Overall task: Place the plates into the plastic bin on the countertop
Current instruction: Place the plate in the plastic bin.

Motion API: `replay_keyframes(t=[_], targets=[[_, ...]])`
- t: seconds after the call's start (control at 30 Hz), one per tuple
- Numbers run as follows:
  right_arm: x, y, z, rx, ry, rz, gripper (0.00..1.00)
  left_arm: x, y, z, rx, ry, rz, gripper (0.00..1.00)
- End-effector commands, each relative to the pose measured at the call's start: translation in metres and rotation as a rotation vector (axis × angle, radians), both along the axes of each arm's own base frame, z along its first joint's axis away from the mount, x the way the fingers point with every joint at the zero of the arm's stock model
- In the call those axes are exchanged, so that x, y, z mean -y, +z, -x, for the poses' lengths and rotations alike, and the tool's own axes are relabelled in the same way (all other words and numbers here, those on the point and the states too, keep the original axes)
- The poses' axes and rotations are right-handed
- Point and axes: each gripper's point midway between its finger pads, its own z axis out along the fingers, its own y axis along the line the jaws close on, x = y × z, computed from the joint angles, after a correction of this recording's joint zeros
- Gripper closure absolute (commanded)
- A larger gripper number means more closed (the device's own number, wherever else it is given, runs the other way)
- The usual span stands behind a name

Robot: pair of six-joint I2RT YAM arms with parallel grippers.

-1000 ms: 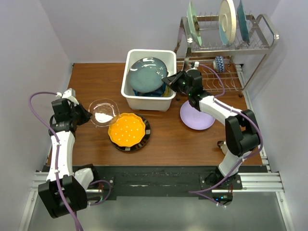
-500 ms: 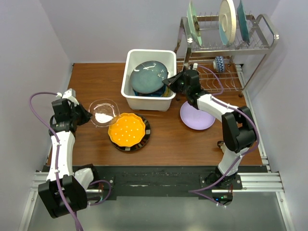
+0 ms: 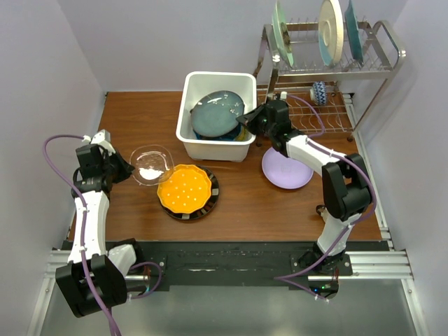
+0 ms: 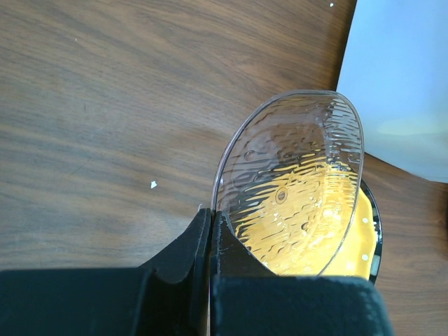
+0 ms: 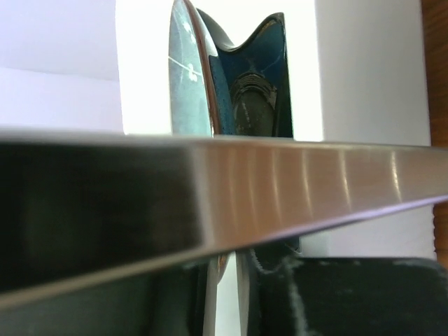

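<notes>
Right hand (image 3: 246, 120) is at the right rim of the dark teal plate (image 3: 218, 110), against the right wall of the plastic bin (image 3: 210, 148). The plate is inside the bin and looks tilted, right edge high, leaning on a blue plate (image 3: 222, 137) under it. My fingers are just starting to open at the rim.

To do the drop right:
- Lower the rim until the plate rests on its own.
- Spread wide.
- Back out up and to the right, so I don't drag the rim or clip the bin wall.

Left hand (image 4: 211, 241) is clenched on the rim of the clear glass plate (image 4: 294, 189), just left of the orange dotted plate (image 3: 184, 187) on the desk (image 3: 245, 210). Glass is thin and slick, so it needs a firm pinch. I should lift it clear of the orange one and go only once the right arm is out of the bin. The lilac plate (image 3: 287, 171) waits on the desk, near-right of the bin.
</notes>
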Motion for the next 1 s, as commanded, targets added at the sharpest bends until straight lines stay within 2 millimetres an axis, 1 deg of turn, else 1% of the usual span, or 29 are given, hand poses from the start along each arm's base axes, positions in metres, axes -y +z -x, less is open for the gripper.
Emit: replay_keyframes(t=[0.0,0.13,0.3,0.33,0.4,0.57,0.6,0.67,0.7,0.73,0.83,0.87,0.93,0.97], targets=[[-0.014,0.056,-0.021,0.150,0.016,-0.132,0.80,-0.003,0.011,-0.008,0.061,-0.017,-0.021,1.00],[-0.010,0.049,-0.021,0.138,0.011,-0.148,0.69,-0.003,0.010,-0.008,0.058,-0.019,-0.017,1.00],[-0.003,0.036,-0.016,0.108,0.006,-0.140,0.61,-0.003,0.011,-0.008,0.061,-0.019,-0.018,1.00],[-0.001,0.037,-0.016,0.112,0.004,-0.142,0.58,-0.002,0.011,-0.008,0.061,-0.020,-0.018,1.00],[0.001,0.037,-0.012,0.106,0.008,-0.145,0.56,-0.002,0.011,-0.008,0.061,-0.021,-0.018,1.00],[0.008,0.046,-0.004,0.123,0.005,-0.154,0.53,-0.003,0.011,-0.008,0.061,-0.019,-0.018,1.00],[0.008,0.045,0.000,0.120,0.008,-0.152,0.53,-0.002,0.011,-0.008,0.062,-0.021,-0.019,1.00],[0.009,0.055,0.005,0.137,0.011,-0.157,0.53,-0.003,0.010,-0.007,0.059,-0.019,-0.018,1.00],[0.011,0.053,0.007,0.133,0.009,-0.149,0.52,-0.003,0.011,-0.008,0.062,-0.019,-0.020,1.00],[0.013,0.060,0.010,0.146,0.008,-0.150,0.52,-0.003,0.011,-0.008,0.062,-0.019,-0.020,1.00],[0.019,0.063,0.016,0.152,-0.003,-0.131,0.48,-0.003,0.011,-0.008,0.062,-0.019,-0.020,1.00],[0.022,0.071,0.020,0.165,-0.009,-0.129,0.48,-0.002,0.011,-0.008,0.062,-0.020,-0.018,1.00],[0.027,0.073,0.023,0.174,-0.020,-0.113,0.46,-0.002,0.011,-0.007,0.061,-0.018,-0.018,1.00],[0.030,0.081,0.027,0.192,-0.021,-0.111,0.45,-0.002,0.011,-0.008,0.061,-0.020,-0.017,1.00]])
